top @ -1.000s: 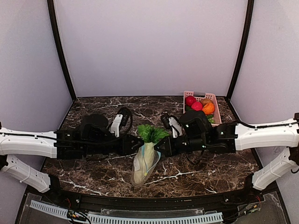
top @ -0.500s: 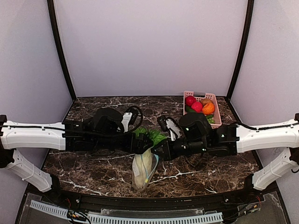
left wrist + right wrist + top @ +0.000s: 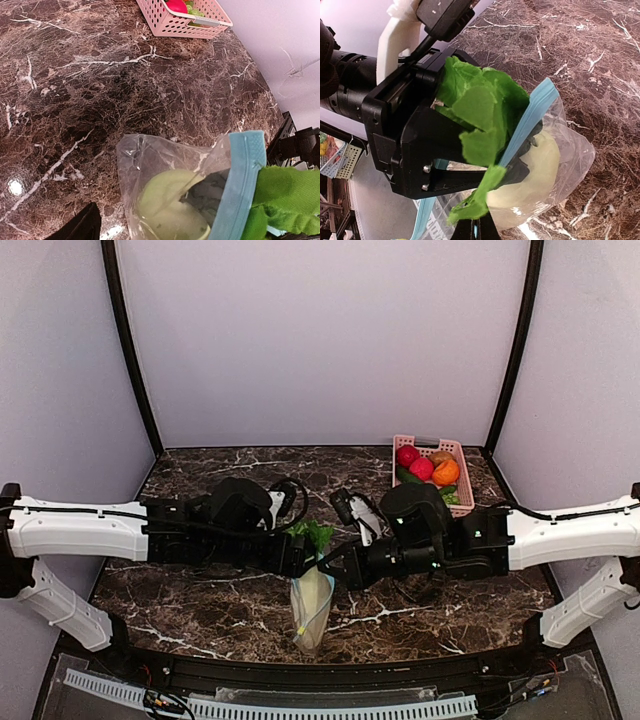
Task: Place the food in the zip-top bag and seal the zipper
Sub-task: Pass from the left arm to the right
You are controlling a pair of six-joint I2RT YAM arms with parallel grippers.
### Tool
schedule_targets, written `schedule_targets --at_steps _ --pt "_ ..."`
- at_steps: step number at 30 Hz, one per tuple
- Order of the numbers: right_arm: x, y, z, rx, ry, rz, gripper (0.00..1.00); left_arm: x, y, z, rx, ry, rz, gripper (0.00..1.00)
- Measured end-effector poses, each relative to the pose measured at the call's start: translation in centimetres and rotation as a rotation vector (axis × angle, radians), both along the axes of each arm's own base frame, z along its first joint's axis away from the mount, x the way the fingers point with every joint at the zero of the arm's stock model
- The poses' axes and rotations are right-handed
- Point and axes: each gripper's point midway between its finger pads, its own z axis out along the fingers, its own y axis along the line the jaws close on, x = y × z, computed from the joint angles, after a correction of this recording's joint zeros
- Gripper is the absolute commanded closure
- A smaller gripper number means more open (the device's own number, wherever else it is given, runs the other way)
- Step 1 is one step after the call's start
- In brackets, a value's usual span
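The leafy green vegetable's pale base (image 3: 540, 170) sits inside the zip-top bag (image 3: 312, 610), and its leaves stick out through the mouth past the teal zipper (image 3: 239, 190), which is unsealed. The left fingers (image 3: 470, 175) reach in through the mouth at the vegetable, and the right fingers (image 3: 342, 567) pinch the bag's mouth edge from their own side, holding it upright over the front middle of the desk (image 3: 200, 600). A pink basket (image 3: 396, 452) of other produce stands well apart at the far right.

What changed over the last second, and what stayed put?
Both arms drew inward, the left claw travelling farthest, toward the right claw. The zip-top bag between them went from a slant to hanging narrow and upright. The leafy green vegetable still pokes out; the pink basket stayed.
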Motion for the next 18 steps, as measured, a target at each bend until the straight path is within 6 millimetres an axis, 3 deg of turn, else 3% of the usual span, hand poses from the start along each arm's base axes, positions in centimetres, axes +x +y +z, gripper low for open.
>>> schedule_targets --at_steps 7,12,15,18 --pt "0.2 0.2 0.4 0.017 -0.014 -0.012 1.00 -0.4 -0.4 -1.1 0.007 0.033 -0.007 0.23" --pt "0.0 0.5 0.8 0.031 -0.019 -0.006 1.00 -0.6 -0.5 -2.5 0.024 0.052 0.003 0.31" --pt "-0.2 0.5 0.8 0.031 -0.018 -0.002 1.00 -0.7 -0.2 -3.3 0.040 0.061 0.013 0.19" --pt "-0.3 0.6 0.8 0.034 -0.013 -0.006 1.00 -0.9 -0.2 -3.4 0.042 0.059 0.009 0.14"
